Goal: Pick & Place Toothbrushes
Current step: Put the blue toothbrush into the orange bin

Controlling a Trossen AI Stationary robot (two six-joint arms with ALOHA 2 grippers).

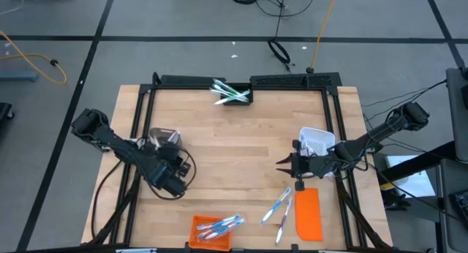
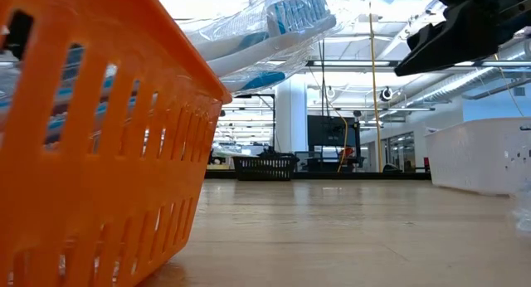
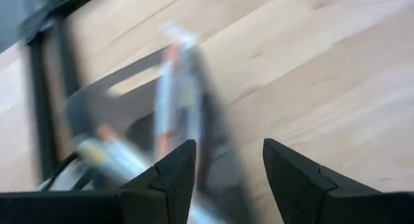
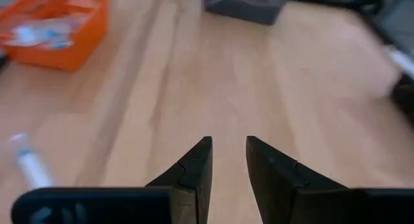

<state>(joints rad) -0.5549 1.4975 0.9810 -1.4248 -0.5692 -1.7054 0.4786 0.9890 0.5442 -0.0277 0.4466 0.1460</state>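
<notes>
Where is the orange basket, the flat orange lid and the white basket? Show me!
orange basket (image 1: pixel 197 225): high view, on its left rim.
flat orange lid (image 1: pixel 308 213): high view, middle of its flat top.
white mesh basket (image 1: pixel 316 142): high view, on its mesh inside.

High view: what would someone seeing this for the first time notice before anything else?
Probably the bright orange slotted plastic basket at the table's near edge, holding several wrapped toothbrushes. Next, the flat orange rectangular lid near the right, with two loose toothbrushes beside it. The right gripper hovers above them, jaws open and empty.
</notes>
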